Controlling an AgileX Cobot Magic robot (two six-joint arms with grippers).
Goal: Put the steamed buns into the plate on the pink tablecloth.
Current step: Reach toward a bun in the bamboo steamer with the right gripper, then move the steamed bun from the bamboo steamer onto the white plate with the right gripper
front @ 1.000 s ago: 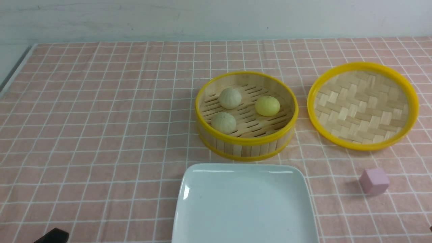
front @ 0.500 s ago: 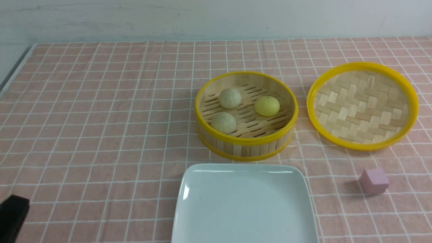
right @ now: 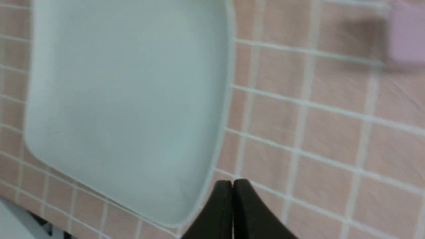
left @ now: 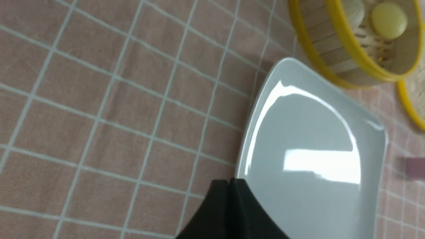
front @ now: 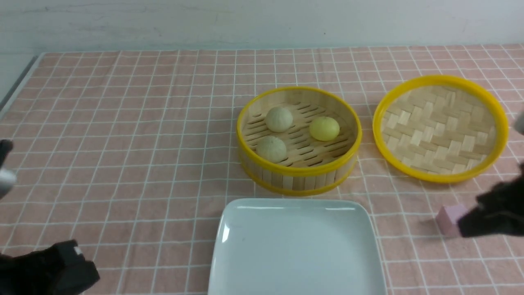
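Note:
Two pale beige buns (front: 278,119) (front: 271,149) and one yellow bun (front: 324,128) lie in the round bamboo steamer basket (front: 299,172). The white plate (front: 245,221) is empty on the pink tablecloth (front: 123,123), just in front of the basket. My left gripper (front: 75,266) is shut and empty at the front left, left of the plate; its tips (left: 229,181) hang over the bare tablecloth. My right gripper (front: 464,225) is shut and empty at the front right, beside the pink cube; its tips (right: 232,182) are near the plate's corner (right: 206,186).
The yellow-rimmed woven lid (front: 440,127) lies right of the basket. A small pink cube (front: 448,219) sits front right, partly hidden by my right gripper; it also shows in the right wrist view (right: 406,36). The table's left edge (front: 18,82) runs along the far left.
Both arms have come into the front view: the left gripper rose at the front left corner, and the right gripper came in from the right next to the pink cube. The buns have not moved.

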